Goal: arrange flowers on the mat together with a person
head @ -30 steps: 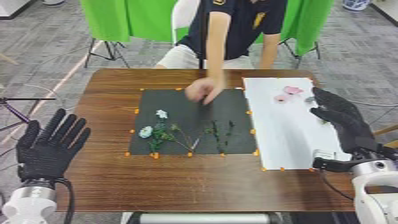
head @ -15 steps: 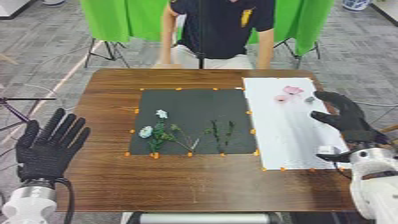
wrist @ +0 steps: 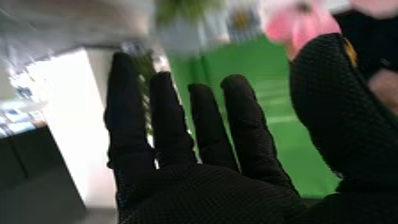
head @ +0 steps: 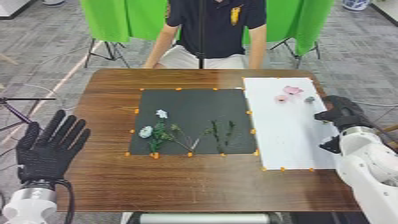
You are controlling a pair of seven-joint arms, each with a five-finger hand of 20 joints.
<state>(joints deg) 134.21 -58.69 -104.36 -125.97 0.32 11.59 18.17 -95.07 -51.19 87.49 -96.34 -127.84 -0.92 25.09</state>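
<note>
My left hand is open, palm up, left of the dark mat. My right hand is at the white sheet's right edge; in the right wrist view the right hand has straight fingers and holds nothing. On the mat lie a white flower, a pale flower with green leaves, a thin branched stem and dark green sprigs. Two pink flowers and a small grey-green one lie on the sheet. A blurred pink flower appears beyond my right thumb.
Orange tabs hold the edges of the mat and the white sheet on the brown table. Across the table a person sits, arms lowered at the far edge. A thin dark pole stands upright before the person.
The person's hand has withdrawn from above the mat. My right forearm has come farther forward over the table's right side, and the hand has turned. The left hand has stayed still.
</note>
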